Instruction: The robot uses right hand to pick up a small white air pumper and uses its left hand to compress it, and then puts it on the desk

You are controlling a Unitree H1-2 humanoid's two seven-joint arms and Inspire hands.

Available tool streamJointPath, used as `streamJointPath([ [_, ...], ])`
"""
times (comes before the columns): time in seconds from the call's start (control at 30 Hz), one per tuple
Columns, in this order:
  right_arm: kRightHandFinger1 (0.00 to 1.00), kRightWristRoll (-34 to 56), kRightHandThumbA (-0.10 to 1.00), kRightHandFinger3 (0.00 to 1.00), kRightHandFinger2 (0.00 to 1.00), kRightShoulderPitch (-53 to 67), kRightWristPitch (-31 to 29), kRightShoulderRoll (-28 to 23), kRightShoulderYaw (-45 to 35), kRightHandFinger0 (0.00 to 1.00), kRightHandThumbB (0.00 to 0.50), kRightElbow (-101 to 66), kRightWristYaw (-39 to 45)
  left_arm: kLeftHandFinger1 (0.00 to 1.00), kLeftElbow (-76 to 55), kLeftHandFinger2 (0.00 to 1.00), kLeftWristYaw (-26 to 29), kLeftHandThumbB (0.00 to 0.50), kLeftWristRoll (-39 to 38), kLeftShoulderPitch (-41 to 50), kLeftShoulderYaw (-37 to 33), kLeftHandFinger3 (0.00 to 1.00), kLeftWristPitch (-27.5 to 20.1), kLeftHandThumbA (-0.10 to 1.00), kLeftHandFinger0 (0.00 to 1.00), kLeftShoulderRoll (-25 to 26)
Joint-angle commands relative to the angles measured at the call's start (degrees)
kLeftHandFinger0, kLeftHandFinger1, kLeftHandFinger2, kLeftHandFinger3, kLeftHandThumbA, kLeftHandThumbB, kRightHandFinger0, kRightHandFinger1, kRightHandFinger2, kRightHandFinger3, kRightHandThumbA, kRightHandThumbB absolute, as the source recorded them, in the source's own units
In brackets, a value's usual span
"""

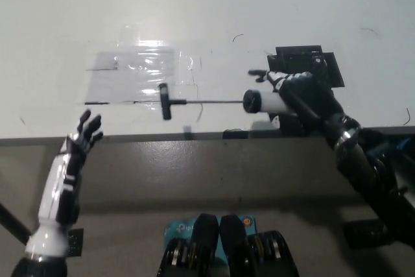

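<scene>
Gripping the air pumper, right hand hovers above desk.

One air pumper, one plastic sheet, perhaps one black base.

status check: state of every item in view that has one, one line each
air pumper: held off the desk, lying roughly level, rod pulled out, T-handle pointing to the left hand
right hand: shut on the pumper's white barrel
left hand: open, raised near the desk edge, apart from the handle
clear plastic sheet: lying flat on the desk
</scene>
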Motion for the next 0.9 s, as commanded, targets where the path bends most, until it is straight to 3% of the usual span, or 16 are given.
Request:
streamJointPath([
  [0.0, 0.47, 1.63, -0.10, 0.85, 0.73, -1.30, 4.94, -3.85, -2.98, 0.00, 0.171, -19.37, 11.26, 1.00, -4.42, 1.00, 2.92, 0.107, -2.20, -8.60, 2.53, 1.00, 3.39, 1.00, 1.00, -0.39],
  [0.17, 0.47, 0.40, -0.10, 0.85, 0.74, -0.61, 6.28, -3.90, -2.66, 0.01, 0.200, -23.32, 14.20, 1.00, -1.20, 1.00, 3.38, 0.194, 0.97, -13.69, 1.59, 1.00, 5.15, 1.00, 1.00, -1.57],
  [0.23, 0.47, -0.29, -0.10, 0.84, 0.74, -0.25, 7.49, -3.79, -2.84, 0.01, 0.202, -24.55, 15.23, 1.00, -0.54, 1.00, 3.44, 0.196, 1.67, -14.98, 1.16, 1.00, 5.60, 1.00, 1.00, -2.26],
  [0.37, 0.46, -1.34, -0.10, 0.84, 0.73, 0.18, 8.20, -3.20, -3.16, 0.00, 0.197, -26.42, 17.13, 1.00, -0.28, 1.00, 3.53, 0.245, 2.92, -16.80, -0.39, 1.00, 7.56, 1.00, 1.00, -4.41],
  [0.63, 0.46, -2.60, -0.10, 0.86, 0.74, 0.07, 9.51, -2.20, -4.04, 0.00, 0.206, -27.36, 19.90, 1.00, -2.49, 1.00, 3.32, 0.199, 3.61, -15.89, -2.23, 1.00, 8.21, 1.00, 1.00, -8.17],
  [0.8, 0.46, -3.14, -0.10, 0.85, 0.74, 0.15, 9.51, -1.66, -4.71, 0.00, 0.200, -26.64, 20.02, 1.00, -6.27, 1.00, 3.39, 0.260, 3.86, -12.68, -2.80, 1.00, 8.50, 1.00, 1.00, -9.90],
  [0.87, 0.45, -3.40, -0.10, 0.85, 0.73, 0.40, 9.62, -1.57, -4.99, 0.00, 0.200, -26.47, 19.97, 1.00, -7.19, 1.00, 3.19, 0.257, 2.92, -11.51, -2.80, 1.00, 8.33, 1.00, 1.00, -10.26],
])
